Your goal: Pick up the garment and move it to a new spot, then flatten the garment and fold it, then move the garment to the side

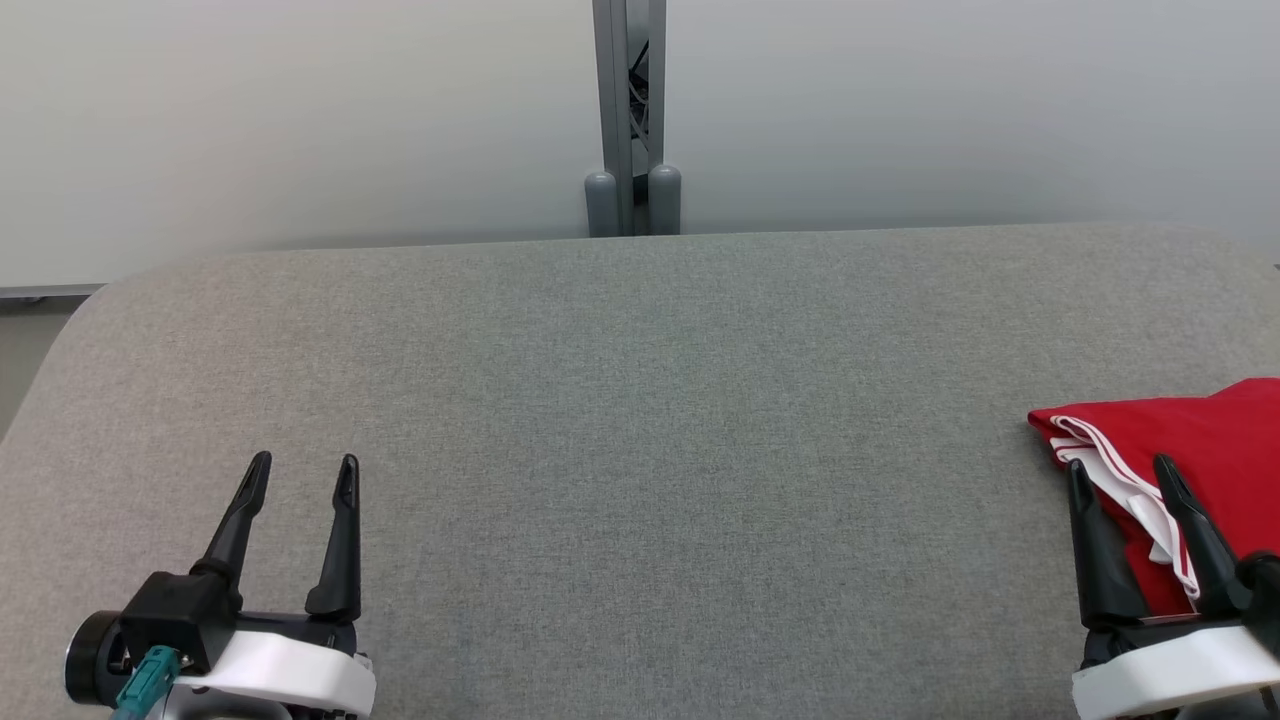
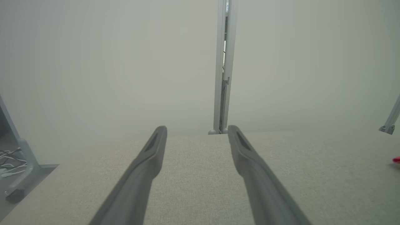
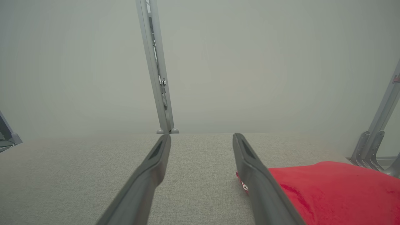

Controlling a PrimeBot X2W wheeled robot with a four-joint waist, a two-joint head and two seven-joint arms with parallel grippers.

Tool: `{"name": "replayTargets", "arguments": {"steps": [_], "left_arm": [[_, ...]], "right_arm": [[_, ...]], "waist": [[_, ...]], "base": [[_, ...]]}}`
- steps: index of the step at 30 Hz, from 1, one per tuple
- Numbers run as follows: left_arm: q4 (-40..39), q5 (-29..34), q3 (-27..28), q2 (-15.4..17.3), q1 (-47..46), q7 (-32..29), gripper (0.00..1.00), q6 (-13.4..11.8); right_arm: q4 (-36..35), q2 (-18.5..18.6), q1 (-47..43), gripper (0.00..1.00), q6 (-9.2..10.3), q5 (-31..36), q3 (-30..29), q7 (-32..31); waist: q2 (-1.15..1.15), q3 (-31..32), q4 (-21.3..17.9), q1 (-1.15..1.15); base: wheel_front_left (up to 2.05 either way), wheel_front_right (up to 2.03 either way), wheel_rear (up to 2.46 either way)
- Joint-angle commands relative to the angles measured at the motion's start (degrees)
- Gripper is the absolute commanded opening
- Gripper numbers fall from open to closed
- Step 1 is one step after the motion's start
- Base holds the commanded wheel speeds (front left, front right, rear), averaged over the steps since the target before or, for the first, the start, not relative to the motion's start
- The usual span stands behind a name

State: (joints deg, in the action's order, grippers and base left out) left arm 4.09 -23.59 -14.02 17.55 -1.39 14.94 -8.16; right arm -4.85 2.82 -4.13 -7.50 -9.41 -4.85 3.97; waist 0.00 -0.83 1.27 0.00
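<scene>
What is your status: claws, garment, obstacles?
Left claw open, empty. Right claw open, empty, at edge of red garment. Garment lies folded on table, right side. Nothing seen in the way.

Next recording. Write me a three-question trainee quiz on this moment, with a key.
1. True or false: the right hand is clamped on the red garment.
2. Where on the grey surface does the garment lie in the head view? A) far left B) centre C) right edge
3. Fill in: the left hand stands ___ and holds nothing.

Key: 1 false; 2 C; 3 open.
</scene>
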Motion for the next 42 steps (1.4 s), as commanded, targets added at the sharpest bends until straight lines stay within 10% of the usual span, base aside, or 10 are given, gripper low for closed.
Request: {"name": "replayTargets", "arguments": {"steps": [1,15,16,42], "left_arm": [[0.19,0.66,0.10,0.04,0.28,0.21,1.00,-0.43],[0.72,0.58,0.32,-0.67,0.50,0.23,1.00,0.13],[0.60,0.66,0.13,-0.81,0.29,0.04,0.00,0.06],[1.71,-20.58,0.12,-5.30,1.08,-0.01,0.00,4.82]], "right_arm": [[-0.08,0.25,-0.39,1.00,0.03,0.51,-0.09,-0.26],[-0.09,0.25,-0.39,1.00,0.03,0.12,-0.14,-0.30],[0.11,-0.01,0.00,0.00,0.00,-0.10,-0.01,-0.17],[8.52,1.45,4.34,0.00,0.00,-25.61,-7.37,-11.35]], "waist": [[0.00,0.08,0.12,0.00],[0.00,0.38,0.35,0.00],[0.00,0.38,0.35,0.00],[0.00,0.29,0.05,0.00]], "base": [[0.00,0.00,0.00],[0.00,0.00,0.00],[0.00,0.00,0.00],[0.00,0.00,0.00]]}}
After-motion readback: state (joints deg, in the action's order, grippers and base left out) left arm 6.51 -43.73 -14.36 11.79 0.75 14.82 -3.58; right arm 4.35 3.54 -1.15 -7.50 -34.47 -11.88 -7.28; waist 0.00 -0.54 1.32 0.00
